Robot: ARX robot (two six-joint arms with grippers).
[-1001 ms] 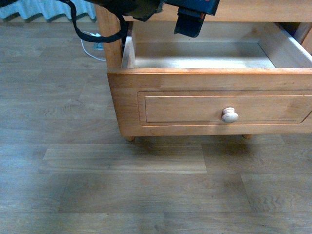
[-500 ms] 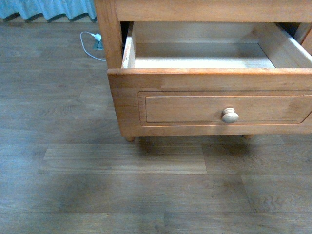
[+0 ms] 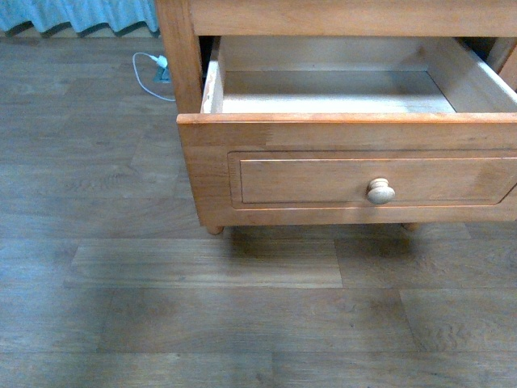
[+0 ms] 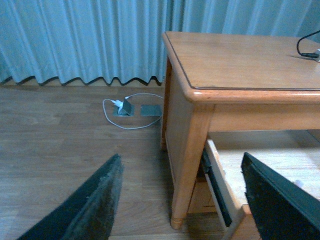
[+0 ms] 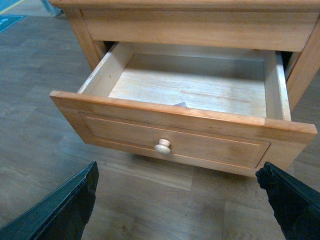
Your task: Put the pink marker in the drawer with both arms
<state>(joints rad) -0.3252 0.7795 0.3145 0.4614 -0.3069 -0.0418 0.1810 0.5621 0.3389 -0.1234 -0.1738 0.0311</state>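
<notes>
The drawer [image 3: 347,174] stands pulled open under the wooden table, with its pale round knob [image 3: 381,191] facing me. Its pale inside shows bare in the front view. No bright pink marker shows in any view. In the right wrist view a small pale sliver [image 5: 180,104] peeks up inside the drawer [image 5: 185,130] just behind its front panel. My right gripper [image 5: 180,167] is open and empty, back from the drawer front and above the floor. My left gripper [image 4: 181,157] is open and empty, high beside the table's corner leg and the drawer's side [image 4: 220,190]. Neither arm shows in the front view.
A white cable with a plug [image 3: 153,69] lies on the wood floor left of the table, and shows in the left wrist view [image 4: 125,107] too. A blue curtain [image 4: 85,40] hangs behind. A black cable [image 4: 307,46] rests on the table top [image 4: 240,60].
Earlier a black arm with its cable hung over the drawer at the top of the front view. It has pulled out of that view. The drawer has not moved.
</notes>
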